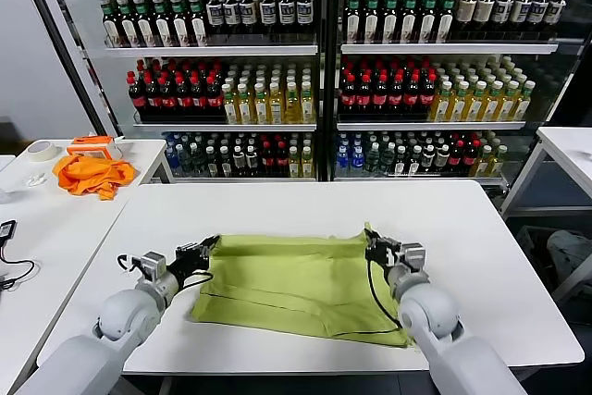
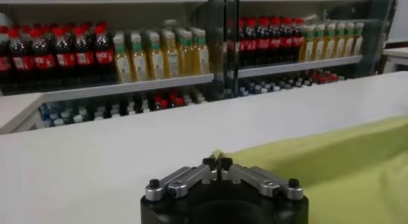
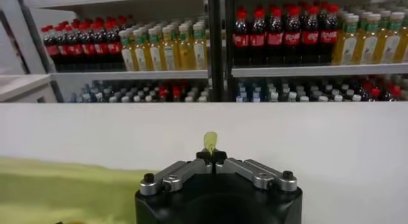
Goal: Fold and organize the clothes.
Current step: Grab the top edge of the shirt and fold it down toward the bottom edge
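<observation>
The light yellow-green T-shirt [image 1: 296, 284] lies folded over on the white table [image 1: 462, 228] in front of me. My left gripper [image 1: 209, 246] is shut on its far left corner; in the left wrist view the jaws [image 2: 217, 162] pinch a tip of the fabric [image 2: 331, 155]. My right gripper [image 1: 371, 245] is shut on the far right corner; in the right wrist view a small tip of the shirt [image 3: 210, 141] sticks out past the closed gripper [image 3: 211, 156]. Both corners are held low over the table.
A bright orange cloth [image 1: 91, 174] and a tape roll [image 1: 41, 150] lie on the side table at the left. Glass-door coolers full of bottles [image 1: 314, 71] stand behind the table. Another white table [image 1: 569, 150] is at the far right.
</observation>
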You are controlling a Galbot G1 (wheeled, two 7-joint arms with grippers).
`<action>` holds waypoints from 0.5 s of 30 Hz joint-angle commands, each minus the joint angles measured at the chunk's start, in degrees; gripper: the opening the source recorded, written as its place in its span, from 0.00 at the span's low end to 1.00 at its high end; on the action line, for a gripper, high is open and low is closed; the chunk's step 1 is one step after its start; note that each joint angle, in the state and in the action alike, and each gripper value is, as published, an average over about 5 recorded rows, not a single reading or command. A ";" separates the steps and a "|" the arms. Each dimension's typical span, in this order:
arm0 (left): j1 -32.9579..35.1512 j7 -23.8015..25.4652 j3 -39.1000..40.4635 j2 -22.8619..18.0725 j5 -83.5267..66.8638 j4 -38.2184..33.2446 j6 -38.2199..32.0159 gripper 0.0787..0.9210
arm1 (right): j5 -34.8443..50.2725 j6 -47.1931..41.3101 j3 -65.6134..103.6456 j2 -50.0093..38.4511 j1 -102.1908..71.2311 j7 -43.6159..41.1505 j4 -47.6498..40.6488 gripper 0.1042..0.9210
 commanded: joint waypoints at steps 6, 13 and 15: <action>8.21 -0.53 -2.11 1.43 0.70 -7.07 -1.04 0.01 | -2.92 -0.71 1.20 -1.15 -10.18 1.07 9.28 0.00; 8.58 -0.37 -1.97 1.47 0.72 -7.68 -0.91 0.01 | -4.09 -0.75 1.69 -1.16 -12.04 2.31 11.07 0.00; 8.53 -0.34 -1.78 1.36 0.79 -7.61 -0.87 0.01 | -4.49 -0.53 1.91 -1.23 -12.36 1.75 11.05 0.00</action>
